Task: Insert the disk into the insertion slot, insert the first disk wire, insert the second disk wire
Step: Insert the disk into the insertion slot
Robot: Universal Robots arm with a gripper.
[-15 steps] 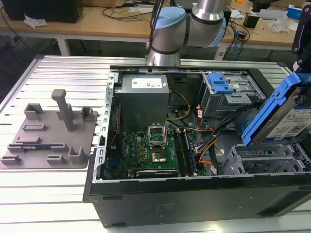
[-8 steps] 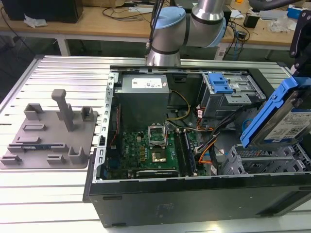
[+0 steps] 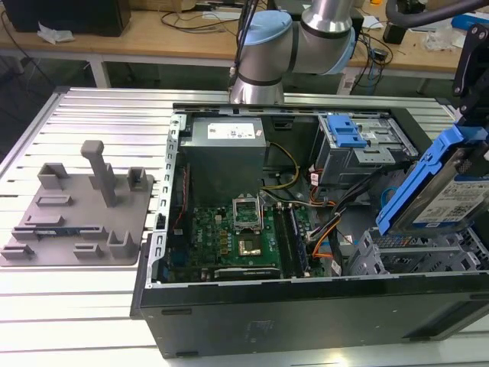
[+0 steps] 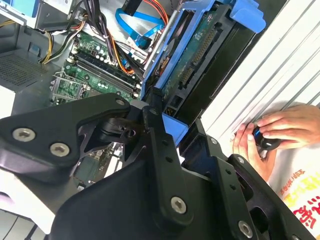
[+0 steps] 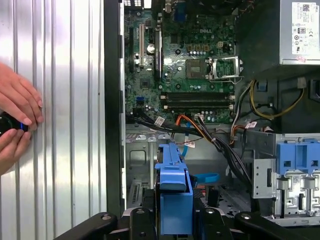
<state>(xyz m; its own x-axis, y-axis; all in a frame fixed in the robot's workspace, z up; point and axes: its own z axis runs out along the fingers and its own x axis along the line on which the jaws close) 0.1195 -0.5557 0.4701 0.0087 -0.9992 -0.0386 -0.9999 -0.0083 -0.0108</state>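
- The gripper (image 5: pixel 175 220) is gripping the disk (image 5: pixel 174 192) by one end of its blue caddy. In the first wrist view the black fingers (image 5: pixel 146 214) are pressing on either side of the blue frame, closed only as far as the caddy lets them.
- In the exterior view the disk (image 3: pixel 457 200) is hanging in the air below the gripper. It is over the near corner of the computer case (image 3: pixel 306 313) on the exterior view's right.
- Its lower end is sitting just above the insertion slot (image 3: pixel 428 256), the low perforated grey cage in that corner. Whether the two are touching cannot be told.
- The disk is standing steeply tilted. Its long axis is running from the lower end, which is nearer the motherboard (image 3: pixel 237 237), up towards the exterior view's right.
- The labelled face is facing the exterior camera. The second wrist view is showing the circuit-board side.
- The frame edge on the exterior view's right is cutting off part of the disk and most of the gripper.
- The disk is hiding much of the slot's opening.
- Orange and blue cables (image 5: pixel 192 125) are lying loose in the case beside the cage, and their ends are hard to make out.
- A person's hand (image 4: pixel 272 132) is resting on the slatted table (image 3: pixel 76 306) outside the case, holding a small dark object that is partly covered.
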